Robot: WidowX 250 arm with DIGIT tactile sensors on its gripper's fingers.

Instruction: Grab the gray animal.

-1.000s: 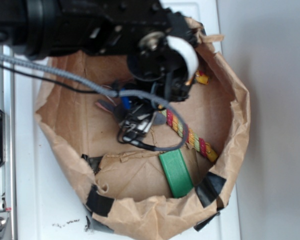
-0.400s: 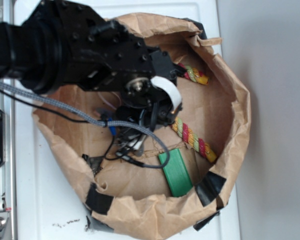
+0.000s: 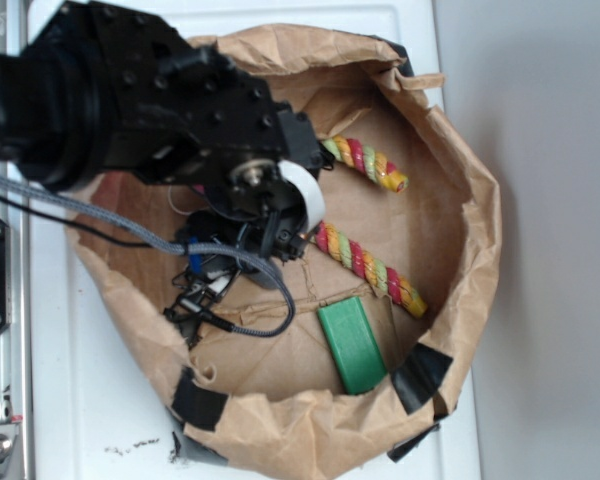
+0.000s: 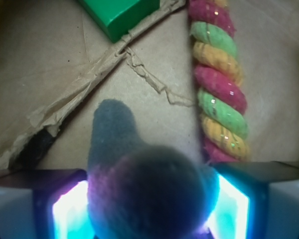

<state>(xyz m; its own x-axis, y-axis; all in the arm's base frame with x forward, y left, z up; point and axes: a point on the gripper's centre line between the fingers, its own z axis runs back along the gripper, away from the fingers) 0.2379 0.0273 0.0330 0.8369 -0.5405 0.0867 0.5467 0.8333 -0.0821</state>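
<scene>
Both end effector (image 4: 149, 204) fingers flank gray animal (image 4: 139, 174).

Brown paper bag (image 3: 477, 215) w/ top rolled down, lying open on a white surface (image 3: 90, 400), seen from above. Black tape patches (image 3: 420, 375) on bag's lower rim, left and right. Inside, on the creased paper floor: a twisted rope (image 3: 370, 265) in red, green & yellow strands, curved, w/ one end near the bag's upper right wall and the other near the lower right. Green rectangular block (image 3: 351, 345) lies just beside the rope's lower end, not clearly touching. In the wrist view the rope (image 4: 217, 84) runs down the right side; the block (image 4: 122, 15) sits at top, partly cut off by the edge.
</scene>
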